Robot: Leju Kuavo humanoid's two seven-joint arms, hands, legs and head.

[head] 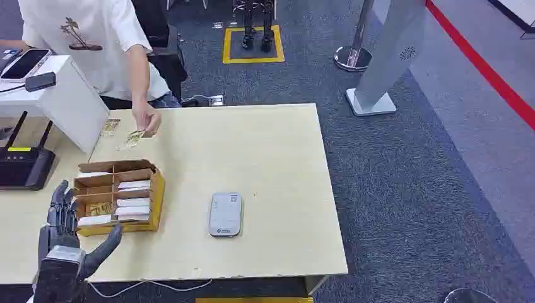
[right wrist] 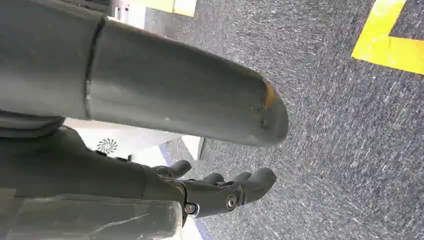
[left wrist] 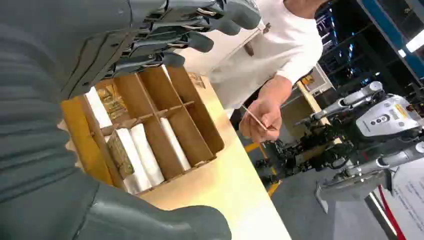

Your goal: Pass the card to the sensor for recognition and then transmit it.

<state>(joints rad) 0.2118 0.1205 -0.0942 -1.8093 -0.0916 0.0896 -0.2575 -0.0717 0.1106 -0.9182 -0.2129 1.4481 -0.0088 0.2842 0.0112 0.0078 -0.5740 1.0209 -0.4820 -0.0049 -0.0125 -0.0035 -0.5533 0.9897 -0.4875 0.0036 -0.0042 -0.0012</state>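
Note:
A brown cardboard box [head: 155, 189] with divided compartments stands on the table's left side and holds several white and patterned cards [head: 133, 202]. My left hand [head: 66, 237] hovers just beside its near-left corner, fingers spread, holding nothing; in the left wrist view the fingers [left wrist: 190, 35] reach over the box [left wrist: 202, 122]. The grey card sensor [head: 225, 214] lies flat mid-table, to the right of the box. A person at the far side pinches a card [head: 134, 137] above the table, also seen edge-on as a thin card [left wrist: 255, 118]. My right hand [right wrist: 215, 190] hangs empty over carpet.
A black router [head: 25, 165] and a white box [head: 69, 101] with a phone [head: 24, 63] on it stand at the left. Another patterned card [head: 110, 126] lies by the white box. Beyond the table [head: 284, 189] are a white kiosk [head: 385, 63] and a stanchion base [head: 352, 58].

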